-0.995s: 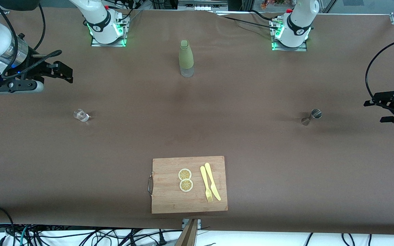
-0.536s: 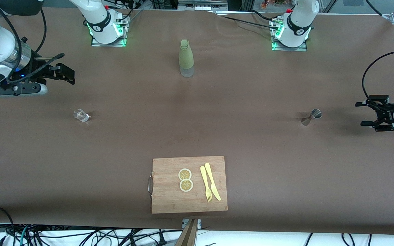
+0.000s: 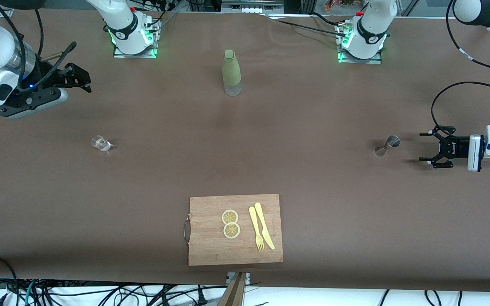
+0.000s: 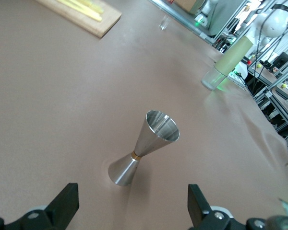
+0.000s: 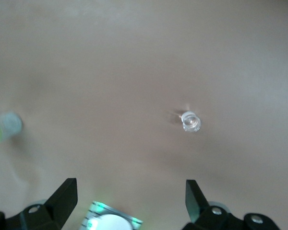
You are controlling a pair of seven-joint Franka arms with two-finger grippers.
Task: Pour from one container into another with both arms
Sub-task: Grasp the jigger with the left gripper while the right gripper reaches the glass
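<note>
The silvery hourglass jigger [image 3: 387, 145] stands upright on the brown table toward the left arm's end. My left gripper [image 3: 424, 147] hangs low beside it, pointing at it, open and a short gap away. In the left wrist view the jigger [image 4: 143, 154] stands just ahead of the left gripper [image 4: 133, 203], apart from both fingers. The small clear glass cup [image 3: 101, 143] sits toward the right arm's end. My right gripper [image 3: 83, 79] is open and empty, above bare table at that end. The right wrist view has the cup [image 5: 190, 121] well below the right gripper [image 5: 130, 197].
A tall olive-green bottle [image 3: 231, 73] stands mid-table between the two arm bases. A wooden cutting board [image 3: 211, 246] with two lemon slices [image 3: 230, 223], a yellow fork and knife [image 3: 261, 231] lies at the table's edge nearest the front camera.
The left arm has swung in from the table's end, bringing its gripper close to the jigger. The right gripper has shifted and tilted only slightly. Both stay open.
</note>
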